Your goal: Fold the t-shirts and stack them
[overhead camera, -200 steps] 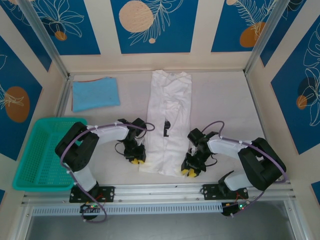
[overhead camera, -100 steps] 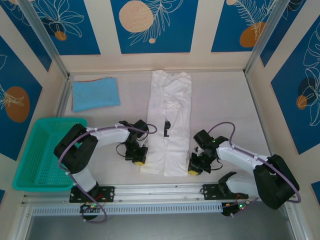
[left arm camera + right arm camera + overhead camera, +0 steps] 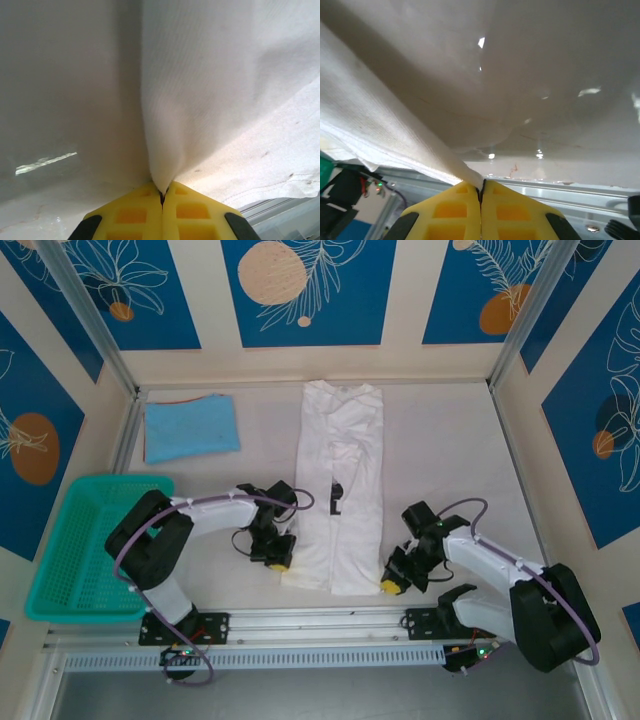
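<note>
Pale table [image 3: 450,460], blue patterned walls. Blue t-shirt [image 3: 190,427] is folded far left; white t-shirt [image 3: 338,480] is laid lengthwise at centre. Its near hem corners are pinched by left gripper [image 3: 162,192] and right gripper [image 3: 481,192] (jaws pressed onto cloth). Fabric judged light, limp; corners hold best.

Centre: spread t-shirt [image 3: 338,490]; far left: folded t-shirt [image 3: 191,427]; near left: basket [image 3: 100,481].
</note>
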Available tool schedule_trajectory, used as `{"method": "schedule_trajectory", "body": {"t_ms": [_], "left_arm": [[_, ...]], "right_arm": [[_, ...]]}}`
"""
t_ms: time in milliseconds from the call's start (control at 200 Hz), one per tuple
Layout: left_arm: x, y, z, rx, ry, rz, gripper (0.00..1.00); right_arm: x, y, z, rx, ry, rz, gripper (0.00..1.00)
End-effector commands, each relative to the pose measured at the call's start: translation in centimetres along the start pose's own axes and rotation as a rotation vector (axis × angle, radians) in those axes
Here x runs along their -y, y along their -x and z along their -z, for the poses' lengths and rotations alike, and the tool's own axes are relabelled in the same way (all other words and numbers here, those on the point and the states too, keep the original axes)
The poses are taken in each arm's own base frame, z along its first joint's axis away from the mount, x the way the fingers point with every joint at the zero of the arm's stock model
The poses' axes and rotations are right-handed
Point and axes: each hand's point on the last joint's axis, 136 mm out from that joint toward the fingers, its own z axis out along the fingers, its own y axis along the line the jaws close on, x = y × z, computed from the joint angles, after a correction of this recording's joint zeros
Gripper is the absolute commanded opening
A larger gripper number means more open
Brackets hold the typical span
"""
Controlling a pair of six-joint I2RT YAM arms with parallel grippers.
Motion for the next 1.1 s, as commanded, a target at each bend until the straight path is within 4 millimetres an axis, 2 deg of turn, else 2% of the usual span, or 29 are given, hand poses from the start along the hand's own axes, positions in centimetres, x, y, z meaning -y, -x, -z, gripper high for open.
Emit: {"method": "schedule_trajectory", "body": {"t_ms": [0,95,250,430,635,760,840,955,1095], "left_arm": [[-0.2,-2.2,-1.1,-0.070,0.020,-0.003,0.00],[0.8,-2.5,-0.2,-0.077,-0.012,0.002,0.00],[2.9,-2.8,3.2,-0.053,-0.056,0.000,0.00],[5.6,-0.8,7.6,0.004,-0.110,0.051,0.00],[6.3,4.1,11.6,0.056,-0.190,0.182,0.00],[5.1,8.4,13.4,0.076,-0.234,0.289,0.00],[5.5,11.5,14.2,0.093,-0.278,0.305,0.00],[5.1,15.5,14.8,0.107,-0.265,0.321,0.00],[3.6,19.2,15.2,0.128,-0.285,0.392,0.00]], "right_arm": [[0.5,-1.8,0.1,-0.088,0.046,-0.113,0.07],[-0.1,-1.9,0.9,-0.082,0.088,-0.136,0.00],[-2.4,-1.5,3.8,-0.018,0.217,-0.156,0.00],[-5.7,0.2,8.2,0.075,0.354,-0.202,0.00],[-9.5,4.5,12.6,0.175,0.396,-0.226,0.00],[-12.3,7.7,15.3,0.239,0.395,-0.215,0.00],[-13.9,9.9,16.6,0.263,0.384,-0.217,0.00],[-16.0,13.2,17.4,0.265,0.360,-0.226,0.00],[-17.7,16.9,17.0,0.243,0.311,-0.247,0.00]]}}
